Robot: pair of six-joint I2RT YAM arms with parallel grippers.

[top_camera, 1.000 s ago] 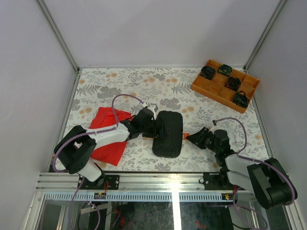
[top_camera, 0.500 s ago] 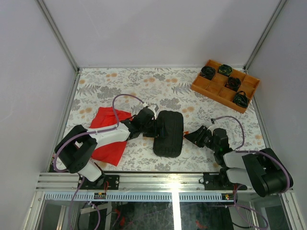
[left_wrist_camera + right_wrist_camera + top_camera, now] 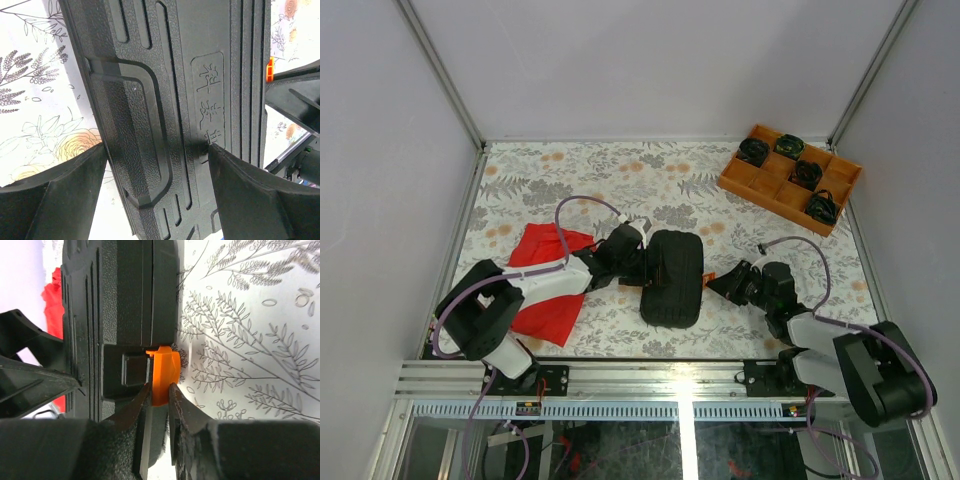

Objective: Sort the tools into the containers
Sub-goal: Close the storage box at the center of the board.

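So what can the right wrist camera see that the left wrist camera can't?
Only the right wrist camera shows the red cloth and gives a close view of the right gripper pinching the orange latch. Only the left wrist camera shows the raised writing moulded on the black tool case, with the left gripper seemingly clamped either side of it. Both show the case, the flowery table cover and some orange of the latch, which is only a sliver in the left view.
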